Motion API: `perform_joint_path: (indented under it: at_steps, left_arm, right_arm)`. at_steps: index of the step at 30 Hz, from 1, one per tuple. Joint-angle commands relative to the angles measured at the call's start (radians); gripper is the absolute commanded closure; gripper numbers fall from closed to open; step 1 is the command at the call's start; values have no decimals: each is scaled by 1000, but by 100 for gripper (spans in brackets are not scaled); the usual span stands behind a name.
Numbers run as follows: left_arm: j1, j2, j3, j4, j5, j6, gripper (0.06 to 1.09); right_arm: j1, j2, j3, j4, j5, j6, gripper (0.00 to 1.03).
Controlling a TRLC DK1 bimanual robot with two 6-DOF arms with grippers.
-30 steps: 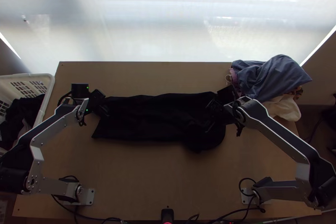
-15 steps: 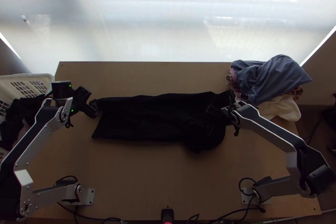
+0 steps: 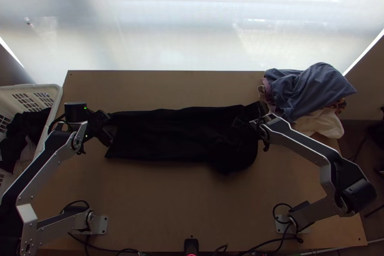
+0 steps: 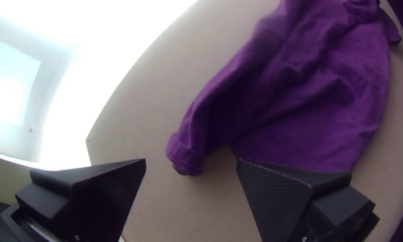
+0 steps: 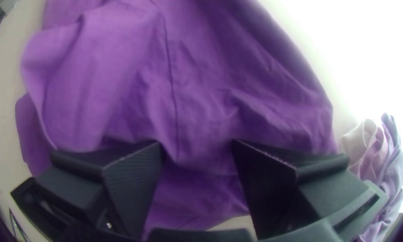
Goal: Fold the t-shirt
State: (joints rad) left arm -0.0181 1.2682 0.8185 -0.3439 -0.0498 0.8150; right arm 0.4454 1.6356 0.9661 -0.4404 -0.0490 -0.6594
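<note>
One wrinkled t-shirt (image 3: 168,136) forms a soft, long strip.

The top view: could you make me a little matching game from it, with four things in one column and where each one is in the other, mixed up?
Things:
1. T-shirt
2. Left claw
3. White basket
4. Cloth pile

Places:
A. At the far right corner of the table
B. Along the table's left side, with dark cloth inside
C. Lying across the middle of the table
D. Open, by the shirt's left end

Pairs: 1-C, 2-D, 3-B, 4-A
</note>
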Motion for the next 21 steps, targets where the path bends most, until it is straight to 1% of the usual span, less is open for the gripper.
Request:
perform_joint_path:
  at_steps: [1,3,6,8,10,15,21]
  left_arm:
    - [-16,33,-67,92,-9,116,11]
    - [-25,42,-85,128,-9,158,11]
    - [-31,62,-96,212,-9,196,11]
    - [-36,91,-81,218,-9,200,11]
    - [-49,111,-76,220,-9,205,11]
    - [-88,126,-81,244,-9,205,11]
    - [-100,151,-67,250,-7,211,11]
  right_arm:
    - [1,9,16,5,1,-9,47]
    - [3,13,19,5,1,-14,52]
    - [1,21,25,5,0,-13,63]
    - [3,24,23,5,-2,-6,71]
    - [6,33,22,8,-8,-6,81]
    - [1,58,37,12,-23,-11,100]
    - [-25,41,51,9,-25,-6,100]
